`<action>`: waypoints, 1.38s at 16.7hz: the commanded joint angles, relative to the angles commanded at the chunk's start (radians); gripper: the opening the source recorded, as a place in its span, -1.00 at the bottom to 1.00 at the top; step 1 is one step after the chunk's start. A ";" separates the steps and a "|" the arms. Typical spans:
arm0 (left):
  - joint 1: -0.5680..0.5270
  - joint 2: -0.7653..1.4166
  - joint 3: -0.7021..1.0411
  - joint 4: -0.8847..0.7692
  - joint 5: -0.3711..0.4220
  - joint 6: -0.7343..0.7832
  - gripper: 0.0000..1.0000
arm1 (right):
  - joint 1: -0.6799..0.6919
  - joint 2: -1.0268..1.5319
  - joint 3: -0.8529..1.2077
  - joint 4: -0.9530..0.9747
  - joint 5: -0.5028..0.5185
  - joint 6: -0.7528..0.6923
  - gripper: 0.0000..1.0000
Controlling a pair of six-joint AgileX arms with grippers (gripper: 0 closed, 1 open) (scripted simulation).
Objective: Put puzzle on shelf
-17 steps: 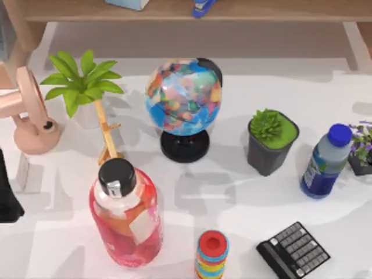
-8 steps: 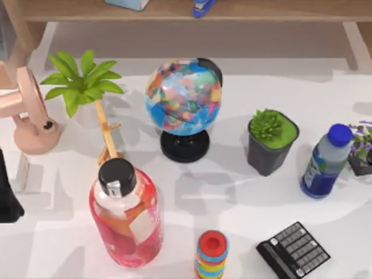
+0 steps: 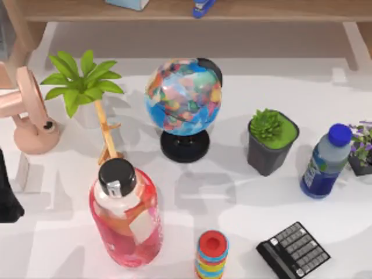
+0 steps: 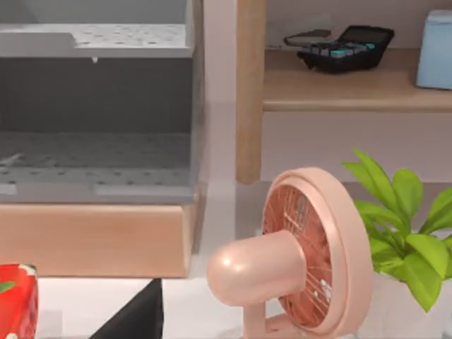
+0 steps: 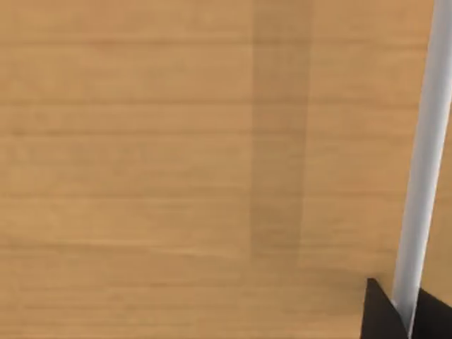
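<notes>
Shelf (image 3: 261, 11) is seen along the far edge of the table in the top view, with a blue stapler (image 3: 202, 7) on its board. The left arm (image 3: 7, 197) is parked at the table's left edge, near the pink fan (image 3: 32, 116). A dark part of the left gripper (image 4: 134, 318) is seen in the left wrist view, facing the fan and the shelf's side support. A dark tip of the right gripper (image 5: 385, 314) is held close against light-brown wood grain. Neither gripper's state can be told. The puzzle's place relative to the jaws cannot be told. The globe (image 3: 183, 99) stands mid-table and the ring stack (image 3: 212, 256) at the near edge.
</notes>
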 joint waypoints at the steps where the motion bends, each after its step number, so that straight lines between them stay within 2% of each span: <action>1: 0.000 0.000 0.000 0.000 0.000 0.000 1.00 | -0.008 -0.015 -0.035 0.020 -0.009 0.000 -1.00; 9: 0.000 0.000 0.000 0.000 0.000 0.000 1.00 | -0.026 -0.041 -0.090 0.060 -0.025 0.001 -1.00; 16: 0.000 0.000 0.000 0.000 0.000 0.000 1.00 | -0.102 -0.129 -0.308 0.186 -0.105 0.001 -1.00; 23: 0.000 0.000 0.000 0.000 0.000 0.000 1.00 | -0.126 -0.141 -0.348 0.215 -0.126 0.004 -1.00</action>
